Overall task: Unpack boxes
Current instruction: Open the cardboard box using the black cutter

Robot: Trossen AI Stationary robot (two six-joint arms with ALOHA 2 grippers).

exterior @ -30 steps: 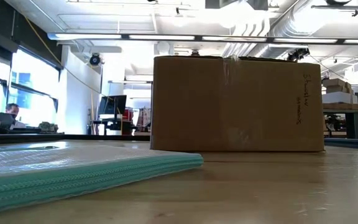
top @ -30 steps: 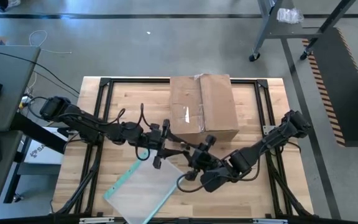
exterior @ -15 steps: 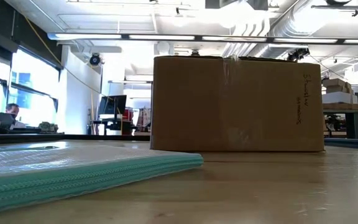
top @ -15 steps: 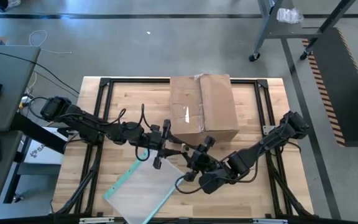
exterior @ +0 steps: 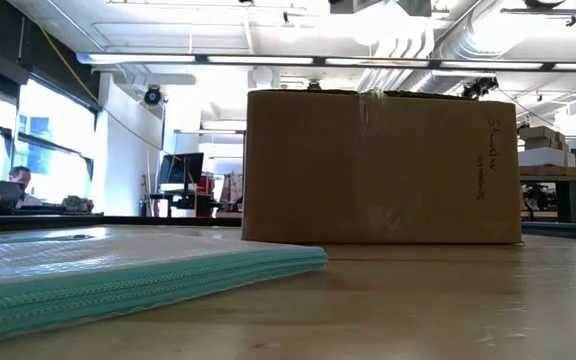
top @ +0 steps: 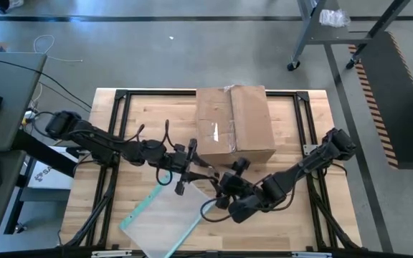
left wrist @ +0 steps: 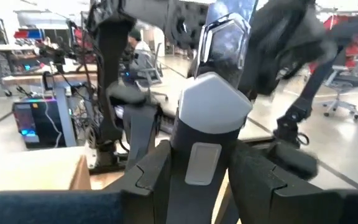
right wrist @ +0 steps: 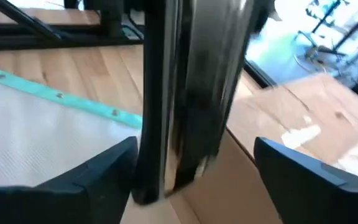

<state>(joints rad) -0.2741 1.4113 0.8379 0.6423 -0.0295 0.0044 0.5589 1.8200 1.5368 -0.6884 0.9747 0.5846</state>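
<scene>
At frame centre, high view (not low), left gripper grips a grey tool; right gripper fingers spread; box lies lengthwise up-frame.

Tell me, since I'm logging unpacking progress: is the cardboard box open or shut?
Shut. In the high view the cardboard box has its top flaps lying flat, with tape along the seam.

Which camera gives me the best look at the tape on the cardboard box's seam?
The high view: the cardboard box shows its whole taped top. The low view shows only one side wall; the right wrist view catches a blurred corner; the left wrist view shows only a corner.
</scene>
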